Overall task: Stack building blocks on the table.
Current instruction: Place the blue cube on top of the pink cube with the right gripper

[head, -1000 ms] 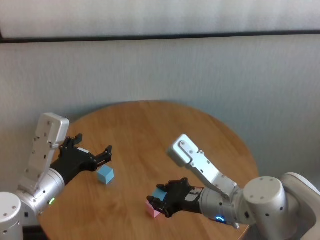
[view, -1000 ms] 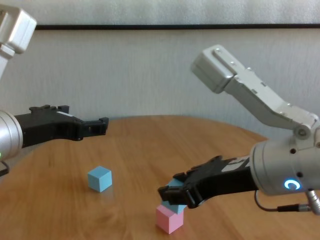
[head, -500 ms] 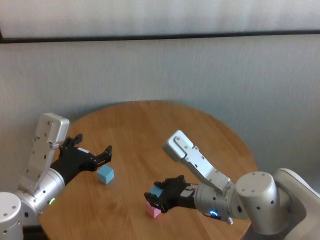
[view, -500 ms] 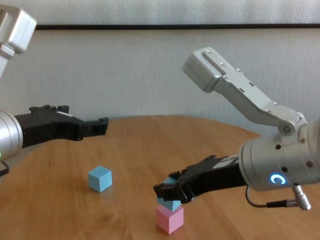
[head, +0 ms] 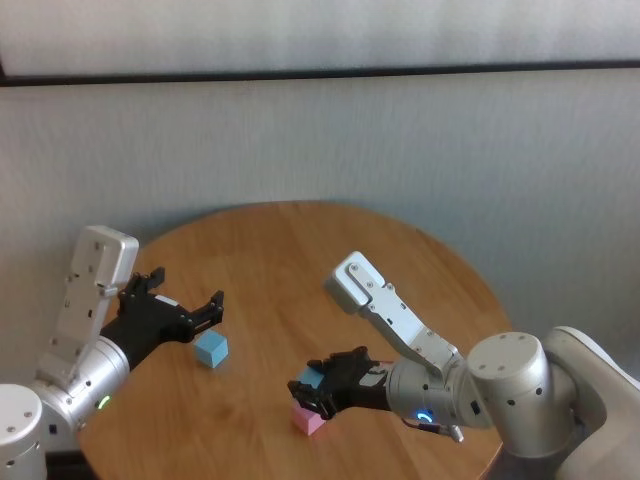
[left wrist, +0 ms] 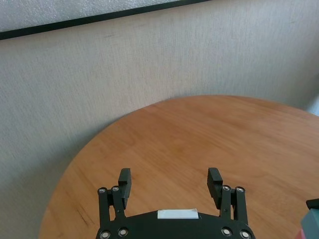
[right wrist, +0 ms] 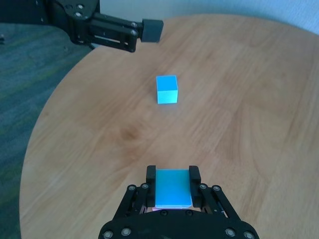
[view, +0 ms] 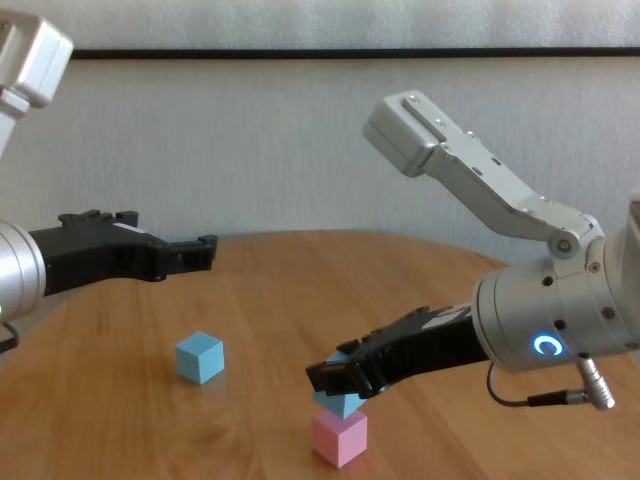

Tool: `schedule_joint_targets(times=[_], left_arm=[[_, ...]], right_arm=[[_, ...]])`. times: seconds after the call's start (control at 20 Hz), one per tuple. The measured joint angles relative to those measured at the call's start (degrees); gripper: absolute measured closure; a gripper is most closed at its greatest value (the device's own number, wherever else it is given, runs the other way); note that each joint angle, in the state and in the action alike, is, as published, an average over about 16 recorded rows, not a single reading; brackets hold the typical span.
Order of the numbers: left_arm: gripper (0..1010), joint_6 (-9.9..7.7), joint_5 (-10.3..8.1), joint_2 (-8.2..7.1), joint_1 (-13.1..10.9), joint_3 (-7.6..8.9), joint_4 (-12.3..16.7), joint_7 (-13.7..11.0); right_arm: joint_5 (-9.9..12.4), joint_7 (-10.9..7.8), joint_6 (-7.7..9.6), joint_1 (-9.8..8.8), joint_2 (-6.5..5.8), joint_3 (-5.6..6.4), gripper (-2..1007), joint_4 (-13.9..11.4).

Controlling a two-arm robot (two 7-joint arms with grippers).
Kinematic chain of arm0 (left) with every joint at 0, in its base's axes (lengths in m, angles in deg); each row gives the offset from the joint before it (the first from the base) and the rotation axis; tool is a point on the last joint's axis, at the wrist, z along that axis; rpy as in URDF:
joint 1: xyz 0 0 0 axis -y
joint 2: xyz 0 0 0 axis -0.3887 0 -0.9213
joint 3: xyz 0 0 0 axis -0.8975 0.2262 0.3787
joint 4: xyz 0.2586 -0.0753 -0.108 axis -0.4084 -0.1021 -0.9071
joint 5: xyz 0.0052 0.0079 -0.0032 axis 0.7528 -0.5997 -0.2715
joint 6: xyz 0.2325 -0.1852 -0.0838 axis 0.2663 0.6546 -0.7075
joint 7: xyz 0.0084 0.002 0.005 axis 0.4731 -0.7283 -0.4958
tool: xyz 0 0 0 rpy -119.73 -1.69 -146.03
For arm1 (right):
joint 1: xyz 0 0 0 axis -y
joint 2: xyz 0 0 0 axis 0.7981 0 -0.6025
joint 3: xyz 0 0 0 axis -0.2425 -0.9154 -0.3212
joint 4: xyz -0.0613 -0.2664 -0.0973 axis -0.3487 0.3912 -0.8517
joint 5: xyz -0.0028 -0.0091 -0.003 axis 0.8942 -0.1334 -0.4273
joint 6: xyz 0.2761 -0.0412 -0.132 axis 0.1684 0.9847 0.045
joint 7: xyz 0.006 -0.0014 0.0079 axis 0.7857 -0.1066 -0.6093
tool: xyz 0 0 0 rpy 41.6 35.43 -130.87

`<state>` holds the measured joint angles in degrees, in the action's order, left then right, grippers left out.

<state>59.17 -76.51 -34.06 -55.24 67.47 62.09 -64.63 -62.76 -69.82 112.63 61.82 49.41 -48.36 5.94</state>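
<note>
My right gripper (head: 312, 392) is shut on a light blue cube (view: 338, 401), seen between its fingers in the right wrist view (right wrist: 173, 187). It holds the cube slightly tilted right over the pale pink cube (view: 339, 439), which stands on the round wooden table (view: 300, 290) near its front edge (head: 306, 421). I cannot tell if the two cubes touch. The second light blue cube (head: 211, 349) stands alone to the left (view: 199, 357) (right wrist: 167, 89). My left gripper (head: 188, 292) is open and empty, hovering well above the table near that cube (left wrist: 169, 179).
The table (head: 300, 260) is bare apart from the cubes. A grey wall stands behind it. The table's left rim (right wrist: 35, 129) drops off to dark carpet.
My right gripper has shifted the held blue cube a little left, so it is now centred over the pink cube. The left arm and the lone blue cube have not moved.
</note>
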Motion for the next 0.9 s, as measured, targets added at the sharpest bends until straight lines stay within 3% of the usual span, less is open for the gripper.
schedule_joint_targets(times=[0.45,0.9], left_arm=[[10,0.0,0.0,0.0,0.0,0.0,0.0,0.0],[10,0.0,0.0,0.0,0.0,0.0,0.0,0.0]], right_arm=[[-1.04,-0.43,1.57,0.06,0.33,0.04,637,0.18],[-2.19,-0.69,1.98,-0.18,0.92,-0.01,637,0.13]])
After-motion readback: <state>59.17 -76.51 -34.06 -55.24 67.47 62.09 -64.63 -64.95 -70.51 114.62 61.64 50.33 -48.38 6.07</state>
